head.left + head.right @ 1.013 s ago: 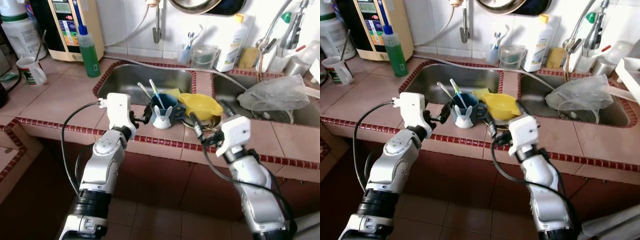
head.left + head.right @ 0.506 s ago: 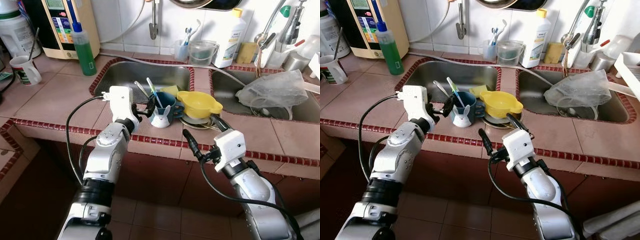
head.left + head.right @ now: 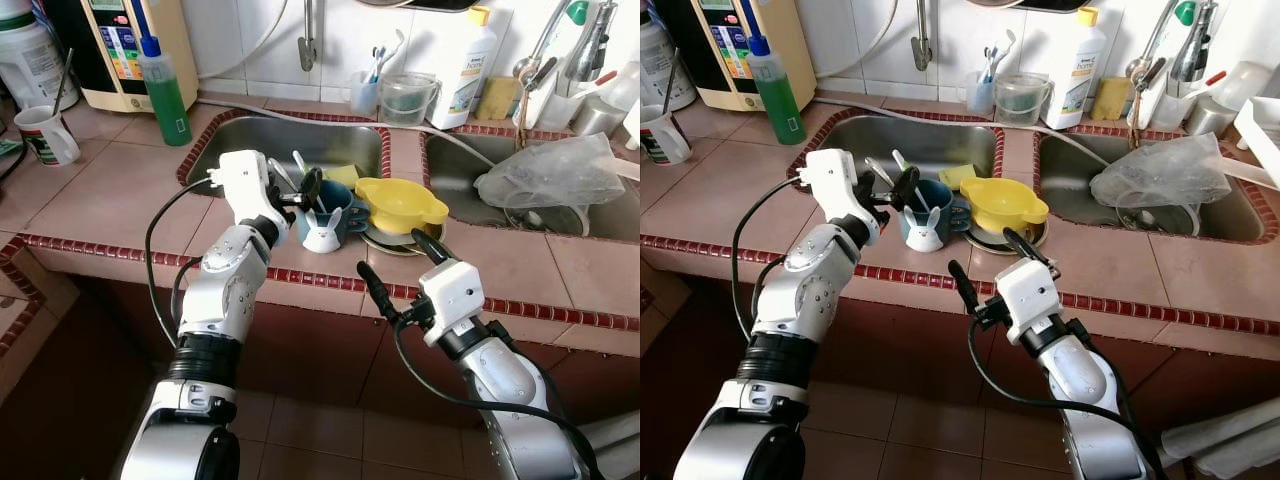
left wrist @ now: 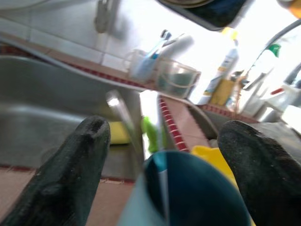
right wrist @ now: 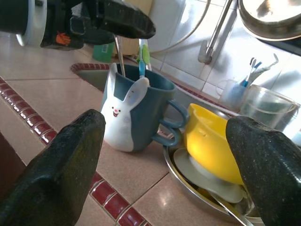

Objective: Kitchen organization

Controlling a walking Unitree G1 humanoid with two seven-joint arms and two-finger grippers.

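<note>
A blue mug with a white rabbit face (image 3: 325, 215) stands on the tiled counter in front of the left sink. It holds a spoon (image 4: 121, 115) and a green toothbrush (image 5: 142, 56). My left gripper (image 3: 295, 192) is open at the mug's rim, its fingers (image 4: 70, 174) on either side of the utensil handles. Right of the mug, a yellow bowl (image 3: 400, 205) sits on a metal plate (image 3: 392, 244). My right gripper (image 3: 398, 265) is open, low at the counter's front edge, pointing at the mug and bowl from a short way off.
The left sink (image 3: 260, 150) lies behind the mug. The right sink holds a plastic bag (image 3: 555, 175). A green soap bottle (image 3: 165, 85), a white mug (image 3: 45, 135) and a water dispenser (image 3: 130, 45) stand at the back left. A white bottle (image 3: 475, 65) stands by the tap.
My left gripper has risen from beside the mug to its rim, around the utensil handles. My right gripper has drawn back from the plate to the counter's front edge.
</note>
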